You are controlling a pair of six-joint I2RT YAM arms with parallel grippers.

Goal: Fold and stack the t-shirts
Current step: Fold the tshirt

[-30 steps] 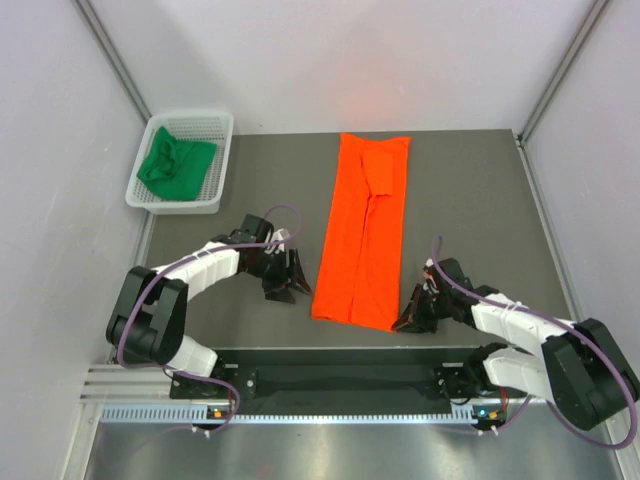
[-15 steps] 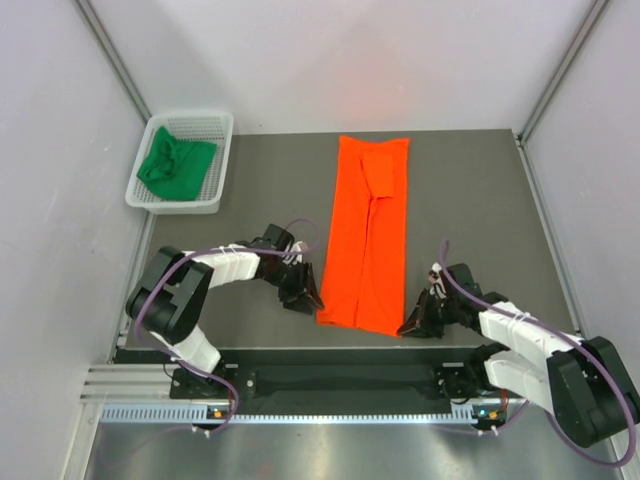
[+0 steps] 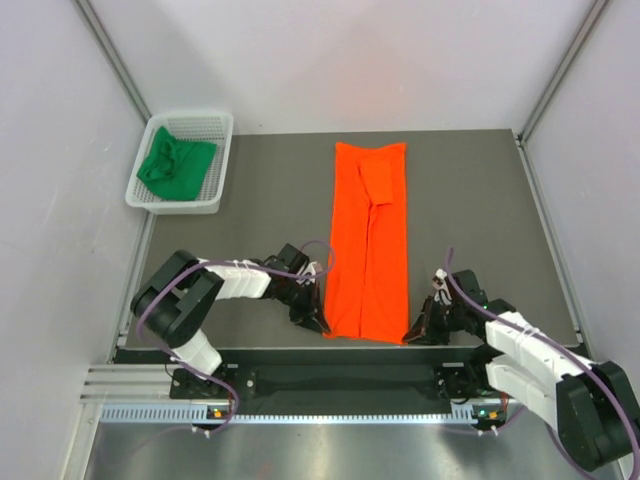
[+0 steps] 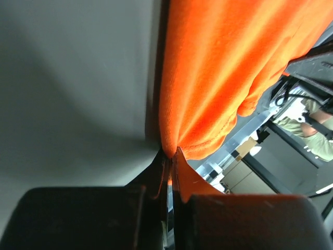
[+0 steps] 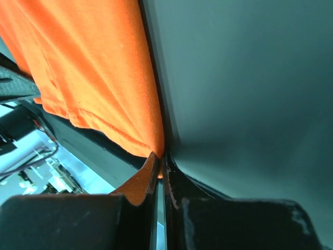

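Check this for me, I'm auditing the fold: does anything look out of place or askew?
Only the green t-shirt: it lies crumpled in the white basket, unfolded. The orange t-shirt lies as a flat, tidy strip.

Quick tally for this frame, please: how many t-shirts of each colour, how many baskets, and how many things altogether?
Orange t-shirt: 1
Green t-shirt: 1
White mesh basket: 1
Total: 3
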